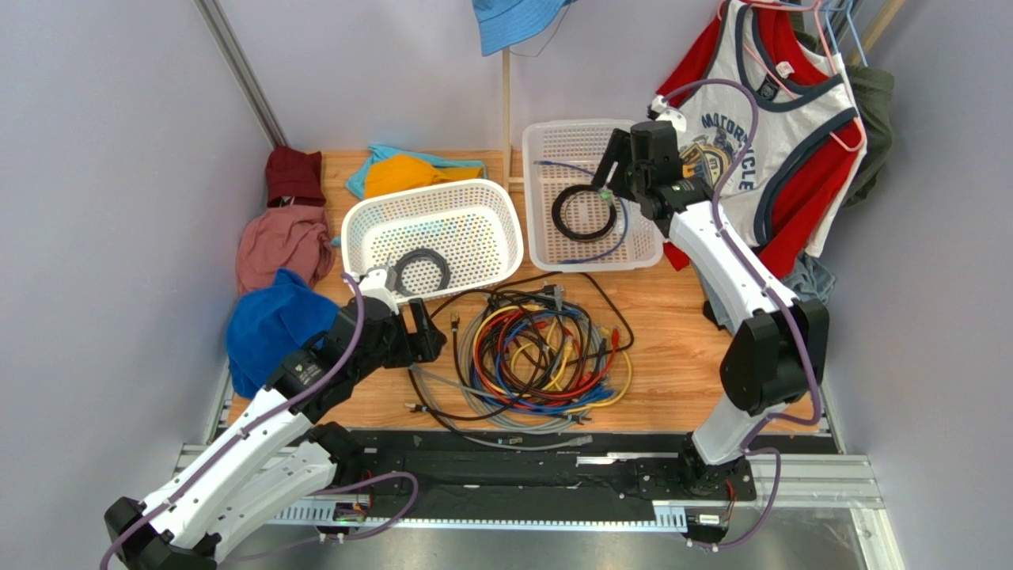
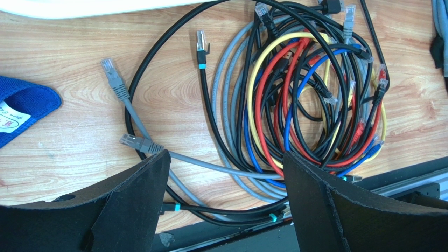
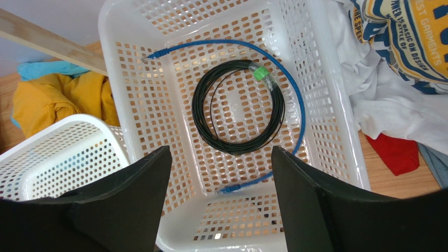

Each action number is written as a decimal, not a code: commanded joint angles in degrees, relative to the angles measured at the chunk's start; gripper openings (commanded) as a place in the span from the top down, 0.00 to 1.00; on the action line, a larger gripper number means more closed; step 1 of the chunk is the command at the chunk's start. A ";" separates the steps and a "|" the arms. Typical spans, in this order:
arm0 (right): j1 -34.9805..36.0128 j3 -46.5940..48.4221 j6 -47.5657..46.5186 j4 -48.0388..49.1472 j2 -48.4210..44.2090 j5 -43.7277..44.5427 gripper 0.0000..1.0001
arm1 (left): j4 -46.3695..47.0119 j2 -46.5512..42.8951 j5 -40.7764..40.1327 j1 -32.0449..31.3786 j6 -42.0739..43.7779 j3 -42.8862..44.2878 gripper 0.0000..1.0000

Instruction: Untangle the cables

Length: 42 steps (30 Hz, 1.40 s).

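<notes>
Mostly tangled. The cables (image 1: 541,350) lie as one heap of overlapping loops, black, grey, yellow, red and blue, on the wooden table (image 1: 678,356) near its front edge, between the two arms. A few plug ends stray out on the heap's left side, and one grey plug (image 2: 109,68) lies well free of the loops.

The left gripper (image 1: 426,335) hovers low just beside the heap's left edge. Its fingers are spread wide with nothing between them. I cannot tell whether the tips touch any strand.

The right gripper (image 1: 610,184) is well apart from the heap, over the right basket (image 1: 532,202). Its fingers are released and empty. In the basket beneath it lie a black coil (image 3: 200,113) with a green tag (image 3: 261,73) and a loose blue cord (image 3: 301,105) curving round the coil. The left basket (image 1: 357,232) holds one dark coil (image 1: 404,268).

My reading is that cords are being sorted out one at a time. A few are binned, but the bulk is not yet touched.

The next move falls to the left arm. It should close on a free end, and the stray grey plug looks the easiest. It should then draw outward slowly so the cord slides out without dragging the whole heap. The right arm would do well to steady the pile.
</notes>
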 commanded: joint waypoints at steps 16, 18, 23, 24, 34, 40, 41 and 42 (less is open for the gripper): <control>31.67 -51.60 6.63 8.69 -47.48 4.60 0.36 | 13.97 22.60 3.04 -13.80 1.42 3.68 0.16; 33.51 -53.82 7.86 7.90 -48.98 5.04 0.37 | 15.72 24.35 2.60 -15.03 0.72 3.33 0.17; 34.75 -59.62 9.88 7.98 -49.33 3.55 0.39 | 19.51 27.61 3.04 -16.44 -0.60 3.59 0.20; 35.19 -60.24 9.89 8.33 -49.68 3.20 0.40 | 19.60 29.18 2.61 -16.79 -0.69 3.94 0.21; 35.99 -61.47 9.80 9.12 -50.91 2.06 0.40 | 27.68 37.81 3.75 -16.97 -1.13 3.94 0.30; 35.98 -62.09 9.71 7.54 -53.98 4.34 0.40 | 28.64 39.66 0.67 -16.97 -1.31 4.21 0.75; 35.98 -62.18 9.63 7.28 -54.25 4.52 0.40 | 29.35 39.14 1.10 -16.97 -0.78 3.95 0.87; 35.98 -62.18 9.54 6.93 -54.60 4.95 0.40 | 30.05 38.70 1.46 -16.97 -0.52 4.03 0.96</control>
